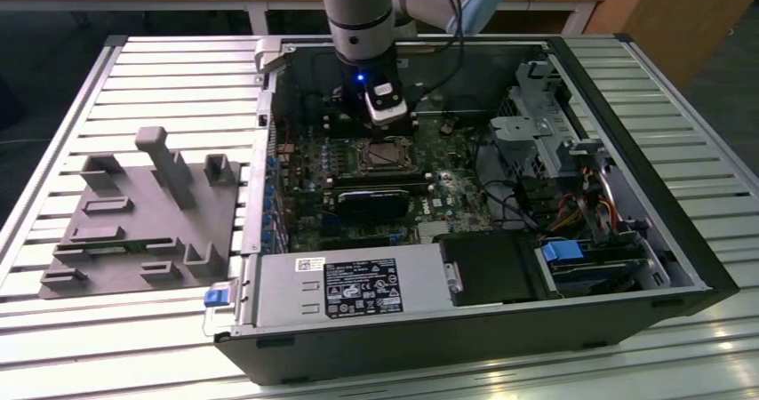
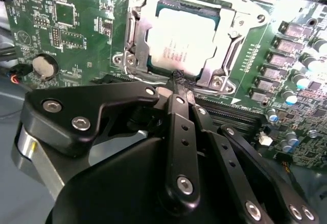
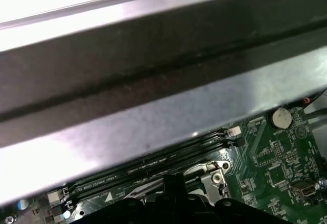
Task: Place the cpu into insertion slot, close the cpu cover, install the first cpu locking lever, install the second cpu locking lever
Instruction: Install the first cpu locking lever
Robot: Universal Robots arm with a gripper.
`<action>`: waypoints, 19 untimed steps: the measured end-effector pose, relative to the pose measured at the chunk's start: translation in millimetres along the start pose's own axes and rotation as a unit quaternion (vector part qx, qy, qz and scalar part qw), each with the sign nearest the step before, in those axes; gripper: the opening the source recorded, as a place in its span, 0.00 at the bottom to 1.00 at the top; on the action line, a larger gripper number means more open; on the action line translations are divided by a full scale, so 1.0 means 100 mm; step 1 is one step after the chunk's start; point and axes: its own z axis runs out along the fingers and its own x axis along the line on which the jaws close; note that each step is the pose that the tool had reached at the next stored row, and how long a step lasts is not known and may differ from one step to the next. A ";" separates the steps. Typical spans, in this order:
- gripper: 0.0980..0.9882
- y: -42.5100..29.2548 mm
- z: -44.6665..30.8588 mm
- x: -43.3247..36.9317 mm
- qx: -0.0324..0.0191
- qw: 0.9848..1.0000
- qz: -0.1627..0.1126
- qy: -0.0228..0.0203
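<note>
Slatted metal table [image 1: 142,71] carries an open computer case [image 1: 664,240]. Cpu [image 2: 179,40], square with pale silvery top, lies seated in the insertion slot [image 2: 134,34] on the green motherboard [image 2: 76,35]; cpu cover [image 2: 225,27] frames it, lying flat. Gripper [image 2: 180,83] hangs just beside the slot, fingers pinched together, holding nothing.

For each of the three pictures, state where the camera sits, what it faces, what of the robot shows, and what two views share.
Exterior view: off the arm, above the open computer case; arm and gripper show.
Second wrist view: on the arm, facing the cpu under its cpu cover; gripper shows.
First wrist view: on the arm, facing the case wall.
Both wrist views share the coin battery.
</note>
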 end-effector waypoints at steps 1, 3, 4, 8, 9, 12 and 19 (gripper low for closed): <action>0.00 0.000 0.001 -0.002 0.001 1.000 0.000 0.000; 0.00 -0.005 0.000 -0.008 0.003 1.000 0.000 -0.001; 0.00 -0.011 -0.001 -0.011 0.004 1.000 0.000 -0.001; 0.00 -0.043 -0.002 -0.025 0.005 1.000 0.000 -0.001; 0.00 -0.054 -0.003 -0.029 0.006 1.000 0.000 -0.001; 0.00 -0.092 -0.006 -0.044 0.006 1.000 0.000 -0.002; 0.00 -0.203 -0.014 -0.088 0.007 1.000 0.001 -0.002</action>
